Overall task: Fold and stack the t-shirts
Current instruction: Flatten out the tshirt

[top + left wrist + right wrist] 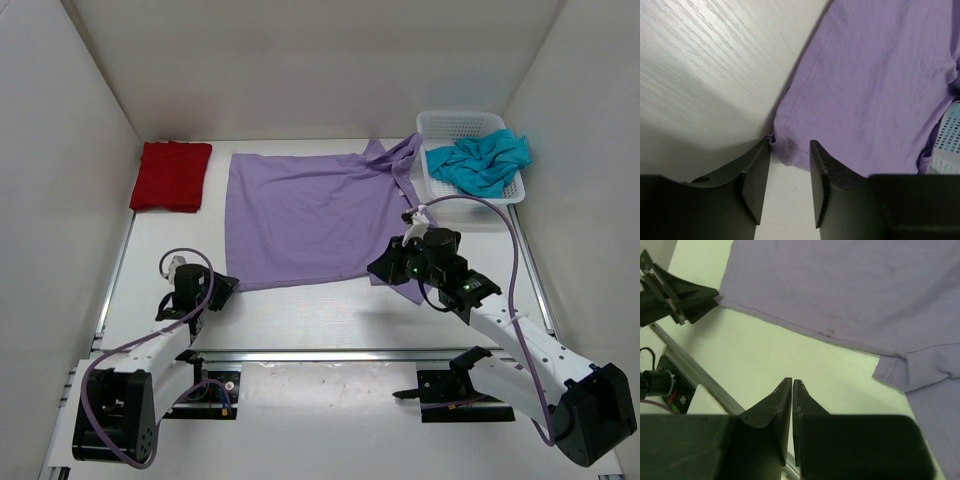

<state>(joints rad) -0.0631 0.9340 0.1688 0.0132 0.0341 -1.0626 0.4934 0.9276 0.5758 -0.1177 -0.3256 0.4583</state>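
- Top external view: the white surface (320,325) carries all three shirts, with both arms reaching in from its near edge.
- Purple shirt (305,215) lies spread mostly flat in the middle of the surface. Its far right part is bunched up against the left wall of the basket (447,124). Its near right part runs under the right arm.
- Basket, white mesh, stands at the far right corner of the surface.
- Teal shirt (485,162) sits crumpled inside the basket, spilling a little over its right rim.
- Red shirt (172,176) lies folded into a neat rectangle at the far left, well apart from the purple shirt.
- Left tool (790,145) is at the purple shirt's near left corner with its jaws apart and bare surface showing between them. The hem corner lies right at the tips, seemingly brushing the left finger (757,172), though contact is hard to confirm.
- Right tool (792,381) has its jaws closed to a thin slit, with nothing between them. It is over bare surface just beside the purple shirt's near hem, by the near right sleeve.
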